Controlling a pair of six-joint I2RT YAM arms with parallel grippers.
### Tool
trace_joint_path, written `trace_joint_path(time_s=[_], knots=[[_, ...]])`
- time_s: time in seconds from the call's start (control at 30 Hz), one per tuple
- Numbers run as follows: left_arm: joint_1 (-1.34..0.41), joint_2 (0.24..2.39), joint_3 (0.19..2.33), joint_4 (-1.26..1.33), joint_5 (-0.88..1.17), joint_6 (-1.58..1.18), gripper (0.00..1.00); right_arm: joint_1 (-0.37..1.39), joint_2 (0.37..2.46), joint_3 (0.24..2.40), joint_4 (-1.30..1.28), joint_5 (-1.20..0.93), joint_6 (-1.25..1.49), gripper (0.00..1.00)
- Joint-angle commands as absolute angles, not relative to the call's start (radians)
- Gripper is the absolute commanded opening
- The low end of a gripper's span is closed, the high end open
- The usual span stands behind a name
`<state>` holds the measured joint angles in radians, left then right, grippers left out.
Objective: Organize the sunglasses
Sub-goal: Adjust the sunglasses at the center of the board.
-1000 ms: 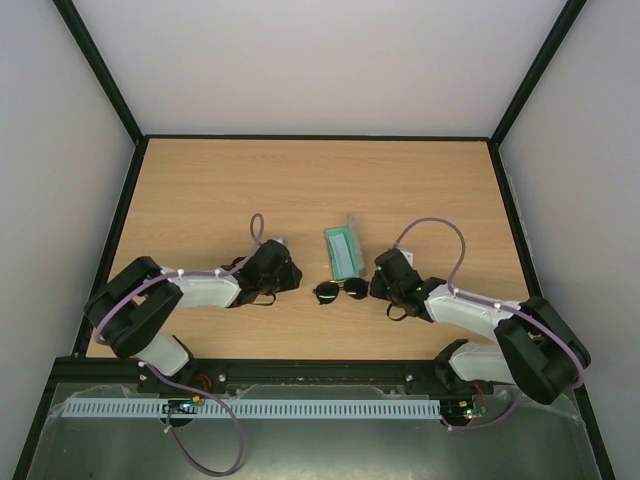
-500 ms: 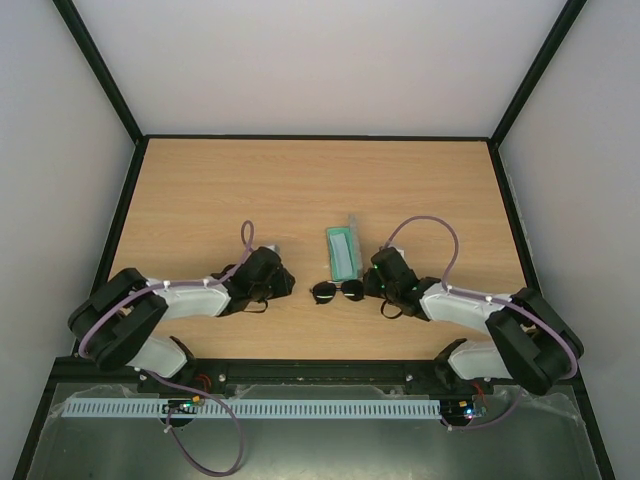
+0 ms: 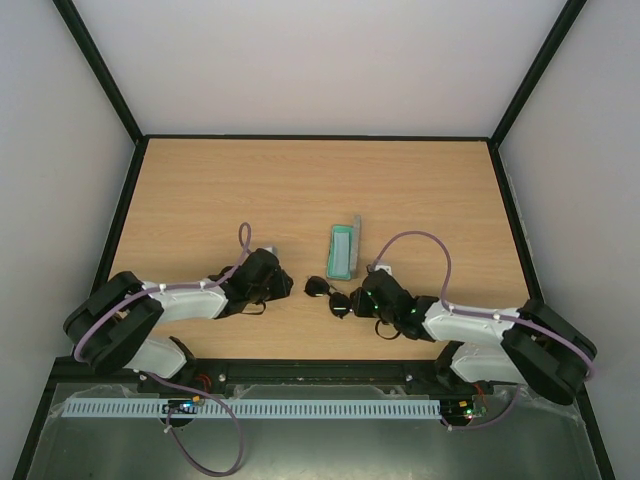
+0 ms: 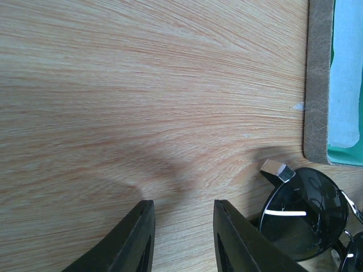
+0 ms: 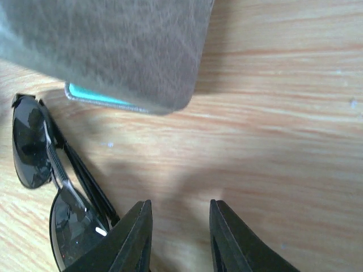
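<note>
The sunglasses (image 3: pixel 330 296) lie on the wooden table just below the open case (image 3: pixel 343 250). They have dark round lenses and a thin black frame, and sit at a slant. My left gripper (image 3: pixel 288 284) is open and empty just left of them; its wrist view (image 4: pixel 182 205) shows one lens (image 4: pixel 303 209) right of its fingers and the case corner (image 4: pixel 317 85). My right gripper (image 3: pixel 357 298) is open and empty at their right end; its wrist view (image 5: pixel 179 205) shows the glasses (image 5: pixel 51 187) beside its left finger, with the case's grey lid (image 5: pixel 113 51) above.
The case's green lining (image 4: pixel 347 85) faces up. Black frame rails (image 3: pixel 320 137) and white walls enclose the table (image 3: pixel 320 190). The near edge rail (image 3: pixel 320 368) runs just below both arms.
My right gripper has moved left and nearer, up against the sunglasses. The sunglasses have turned from level to slanted and shifted left. The case has tilted slightly. The left gripper has barely moved.
</note>
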<state>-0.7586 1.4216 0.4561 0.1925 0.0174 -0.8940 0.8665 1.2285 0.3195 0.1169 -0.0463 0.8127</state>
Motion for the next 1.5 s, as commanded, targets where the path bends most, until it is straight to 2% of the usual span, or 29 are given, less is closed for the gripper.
trace_joint_path(time_s=[0.0,0.2,0.47,0.73,0.93,1.17,1.23,1.3,1.47], knots=[[-0.759,1.431,0.427,0.117,0.004,-0.897,0.31,0.900,1.171,0.259,0.048,-0.049,0.865,0.30],[-0.759,1.456,0.426,0.140,0.014,-0.898,0.31,0.938,1.196,0.268,0.066,-0.097,0.848,0.30],[-0.759,1.450,0.416,0.139,0.009,-0.900,0.31,1.082,1.320,0.367,0.069,-0.061,0.877,0.30],[-0.758,1.405,0.415,0.102,-0.012,-0.893,0.31,1.093,1.186,0.446,-0.202,0.072,0.957,0.29],[-0.756,1.403,0.411,0.111,-0.011,-0.889,0.32,1.092,1.132,0.552,-0.330,0.107,0.976,0.19],[-0.750,1.385,0.386,0.129,-0.002,-0.885,0.31,1.084,1.288,0.745,-0.411,0.108,0.967,0.15],[-0.741,1.370,0.376,0.130,0.003,-0.881,0.32,1.068,1.319,0.798,-0.439,0.110,0.955,0.16],[-0.729,1.356,0.369,0.128,0.010,-0.874,0.32,1.051,1.353,0.857,-0.473,0.107,0.938,0.25],[-0.708,1.308,0.353,0.120,0.021,-0.865,0.33,1.047,1.450,0.978,-0.576,0.144,0.912,0.29]])
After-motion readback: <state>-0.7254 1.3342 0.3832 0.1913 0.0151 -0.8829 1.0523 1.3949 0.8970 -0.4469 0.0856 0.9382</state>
